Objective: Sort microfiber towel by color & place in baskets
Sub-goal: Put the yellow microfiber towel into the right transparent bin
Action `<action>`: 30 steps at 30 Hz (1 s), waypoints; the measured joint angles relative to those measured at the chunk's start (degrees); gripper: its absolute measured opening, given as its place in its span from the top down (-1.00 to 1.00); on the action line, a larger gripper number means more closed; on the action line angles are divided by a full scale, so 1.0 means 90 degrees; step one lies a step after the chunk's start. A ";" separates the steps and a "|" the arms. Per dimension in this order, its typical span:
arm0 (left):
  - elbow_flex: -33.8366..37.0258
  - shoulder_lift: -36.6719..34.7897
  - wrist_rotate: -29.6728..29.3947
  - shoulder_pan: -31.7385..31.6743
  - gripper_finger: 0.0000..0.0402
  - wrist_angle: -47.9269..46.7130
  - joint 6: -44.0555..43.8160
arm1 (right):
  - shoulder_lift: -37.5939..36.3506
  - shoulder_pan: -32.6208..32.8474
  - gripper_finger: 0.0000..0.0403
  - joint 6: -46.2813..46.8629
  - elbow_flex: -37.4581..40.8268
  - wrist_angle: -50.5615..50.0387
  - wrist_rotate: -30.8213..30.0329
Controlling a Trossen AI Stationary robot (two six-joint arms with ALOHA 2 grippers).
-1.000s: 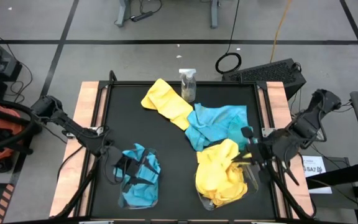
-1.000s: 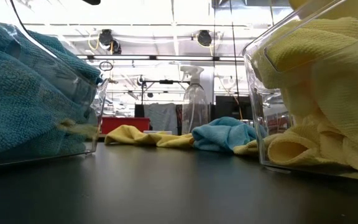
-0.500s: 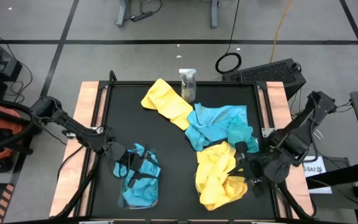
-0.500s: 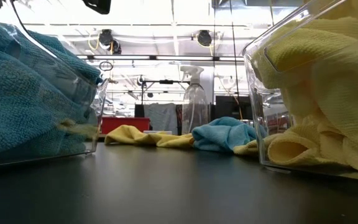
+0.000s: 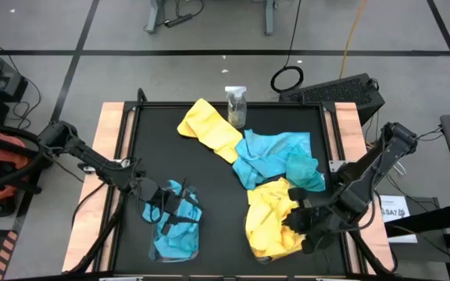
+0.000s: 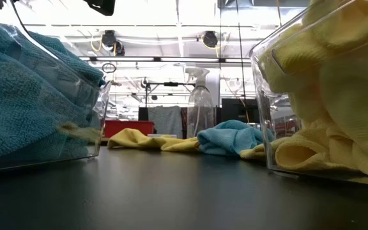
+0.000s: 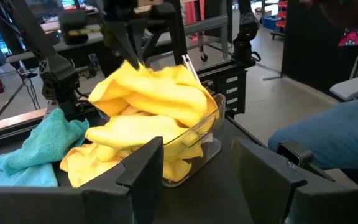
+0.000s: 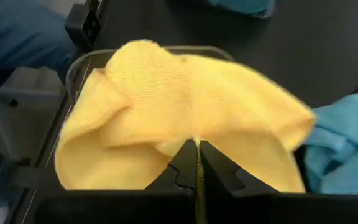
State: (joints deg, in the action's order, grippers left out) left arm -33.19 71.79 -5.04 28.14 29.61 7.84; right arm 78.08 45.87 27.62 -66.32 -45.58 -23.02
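Right tool (image 5: 297, 226) pinches a bright yellow microfiber towel (image 8: 185, 112) over the clear plastic basket (image 6: 267, 128) of yellows, near right. Left tool (image 5: 162, 212) hangs spread above the turquoise-filled basket (image 6: 101, 121). Farther back, loose yellow (image 5: 205, 129) and turquoise towels (image 5: 276, 156) lie on the black surface (image 5: 162, 148).

Left gripper (image 5: 161, 209) hangs with jaws parted; right gripper (image 5: 294, 222) pinched.

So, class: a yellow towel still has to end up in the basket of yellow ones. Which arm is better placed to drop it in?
Right. Its gripper is shut on a yellow towel directly over the yellow basket; the left gripper is over the blue basket.
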 joint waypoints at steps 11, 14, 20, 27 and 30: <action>0.0000 0.0000 0.0000 0.0000 0.02 0.0041 0.0002 | 0.1316 -0.0050 1.00 0.0241 0.0000 0.0280 0.0270; 0.0000 0.0000 0.0002 0.0000 0.02 0.0046 0.0005 | 0.1657 -0.0088 1.00 0.0244 0.0000 0.0301 0.0272; 0.0000 0.0000 0.0002 0.0000 0.02 0.0046 0.0007 | 0.2270 -0.0143 1.00 0.0244 0.0028 0.0398 0.0410; 0.0000 0.0000 0.0002 0.0000 0.02 0.0044 0.0030 | 0.2594 -0.0173 1.00 0.0231 0.0351 0.0904 0.0547; 0.0000 0.0000 0.0002 -0.0002 0.02 0.0044 0.0056 | 0.2606 -0.0180 1.00 0.0237 0.0359 0.0920 0.0551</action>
State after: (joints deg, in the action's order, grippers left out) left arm -33.19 71.79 -5.02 28.12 30.00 8.34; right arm 101.54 44.25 29.76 -63.09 -37.30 -18.06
